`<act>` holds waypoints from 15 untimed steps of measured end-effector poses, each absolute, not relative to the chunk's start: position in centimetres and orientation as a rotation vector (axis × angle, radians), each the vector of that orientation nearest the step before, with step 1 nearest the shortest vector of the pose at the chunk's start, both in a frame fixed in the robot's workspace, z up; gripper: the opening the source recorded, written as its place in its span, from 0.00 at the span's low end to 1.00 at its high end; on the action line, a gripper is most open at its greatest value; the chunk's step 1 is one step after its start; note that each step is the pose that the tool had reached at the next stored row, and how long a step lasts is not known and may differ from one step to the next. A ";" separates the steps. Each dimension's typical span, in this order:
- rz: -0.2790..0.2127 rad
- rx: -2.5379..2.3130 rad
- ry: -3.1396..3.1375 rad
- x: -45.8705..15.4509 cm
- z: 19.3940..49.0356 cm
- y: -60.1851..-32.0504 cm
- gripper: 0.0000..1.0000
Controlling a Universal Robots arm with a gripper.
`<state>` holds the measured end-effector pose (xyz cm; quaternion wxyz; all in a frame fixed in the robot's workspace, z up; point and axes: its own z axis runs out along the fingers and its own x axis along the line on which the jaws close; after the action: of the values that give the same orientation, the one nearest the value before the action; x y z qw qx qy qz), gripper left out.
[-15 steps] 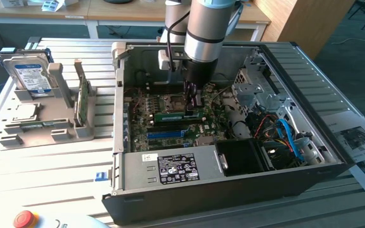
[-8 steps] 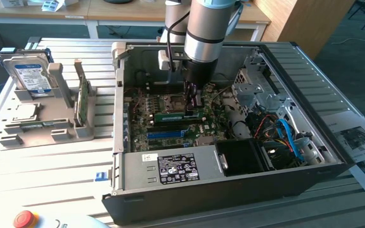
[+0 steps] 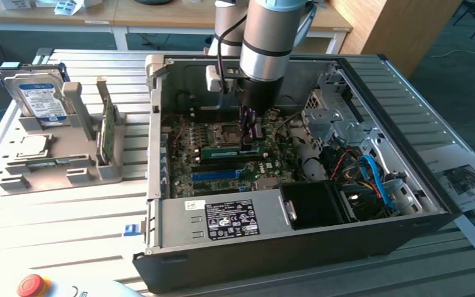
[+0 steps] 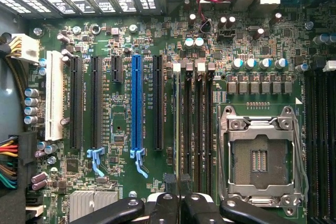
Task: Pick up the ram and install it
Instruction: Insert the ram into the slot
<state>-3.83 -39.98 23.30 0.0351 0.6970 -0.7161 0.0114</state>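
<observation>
The slim green circuit-board ram [image 3: 221, 150], dotted with small dark chips, stands on edge at the black memory slots [image 4: 197, 124] of the green motherboard [image 4: 118, 119]. Its long axis runs across the exterior view, parallel to the long blue plastic slot [image 4: 136, 103]. The black end effector [image 3: 252, 133] is clamped on its upper edge.

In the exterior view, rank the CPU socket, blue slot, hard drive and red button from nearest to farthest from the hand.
From the hand:
1. CPU socket, right beside it.
2. Blue slot, also inside the case.
3. Hard drive, outside it, exterior view's left.
4. Red button, exterior view's lower left corner.
</observation>
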 end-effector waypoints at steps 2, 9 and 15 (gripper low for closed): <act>0.032 2.141 -2.200 -3.8 23.3 -40.0 0.12; 0.027 2.142 -2.200 -3.8 23.3 -40.1 0.12; 0.027 2.142 -2.200 -3.8 23.3 -40.1 0.12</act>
<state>-3.82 -40.08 23.30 0.0356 0.6971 -0.7161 0.0088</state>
